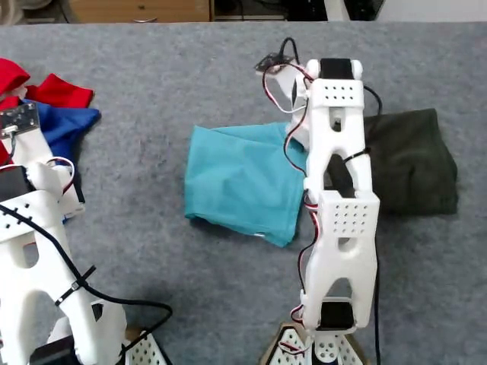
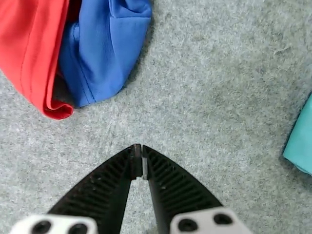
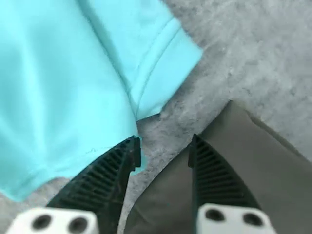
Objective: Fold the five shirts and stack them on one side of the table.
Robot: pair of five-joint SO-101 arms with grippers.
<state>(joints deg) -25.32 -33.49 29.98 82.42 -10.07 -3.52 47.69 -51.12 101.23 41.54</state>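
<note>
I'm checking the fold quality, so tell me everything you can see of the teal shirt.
The teal fabric shirt lies mid-table on the grey felt-like table cover, folded into a rough rectangle with soft creases and a stitched hem showing. Its right edge lies beneath the open right gripper, with one finger over the cloth. A strip of cover separates it there from the dark green shirt.

The table (image 1: 152, 84) has a grey, fuzzy top. Past its far edge there is a brown wooden cabinet (image 1: 137, 9) next to something dark (image 1: 266, 7).
</note>
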